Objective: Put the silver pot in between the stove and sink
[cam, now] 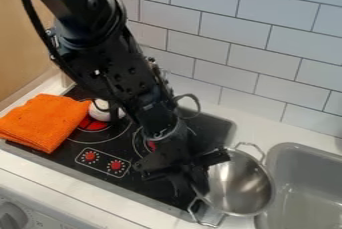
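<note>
Pot [242, 185], shiny bare metal inside, seemingly between stove [148, 189] and sink [297, 149].

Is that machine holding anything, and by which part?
Can't tell for sure: the end effector is at the rim of the silver pot nearest the stove, but any grip there is hidden.

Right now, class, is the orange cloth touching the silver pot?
Apart. The camera view shows black stovetop between the orange cloth and the silver pot.

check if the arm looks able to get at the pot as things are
Probably yes: the tool hangs right by the pot's stove-side rim with nothing seen between, and the orange cloth lies well off to one side.
</note>
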`<move>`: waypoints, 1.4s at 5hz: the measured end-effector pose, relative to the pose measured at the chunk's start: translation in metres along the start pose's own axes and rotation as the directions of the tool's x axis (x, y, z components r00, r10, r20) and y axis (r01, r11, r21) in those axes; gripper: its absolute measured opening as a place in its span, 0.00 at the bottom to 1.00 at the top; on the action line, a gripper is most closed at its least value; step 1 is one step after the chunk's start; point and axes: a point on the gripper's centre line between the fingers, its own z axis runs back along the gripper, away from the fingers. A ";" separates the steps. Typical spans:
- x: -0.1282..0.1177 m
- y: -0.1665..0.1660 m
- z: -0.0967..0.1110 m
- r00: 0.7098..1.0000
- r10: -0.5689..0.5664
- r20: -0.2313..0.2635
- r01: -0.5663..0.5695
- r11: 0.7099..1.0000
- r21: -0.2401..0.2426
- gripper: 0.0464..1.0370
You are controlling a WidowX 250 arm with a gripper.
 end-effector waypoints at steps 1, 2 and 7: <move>0.002 -0.002 0.001 1.000 -0.002 0.001 0.002 1.000 -0.002 0.43; 0.002 -0.004 0.003 1.000 -0.007 0.007 0.008 1.000 -0.011 0.64; 0.025 0.004 0.063 0.979 0.021 0.200 -0.036 0.997 0.073 0.96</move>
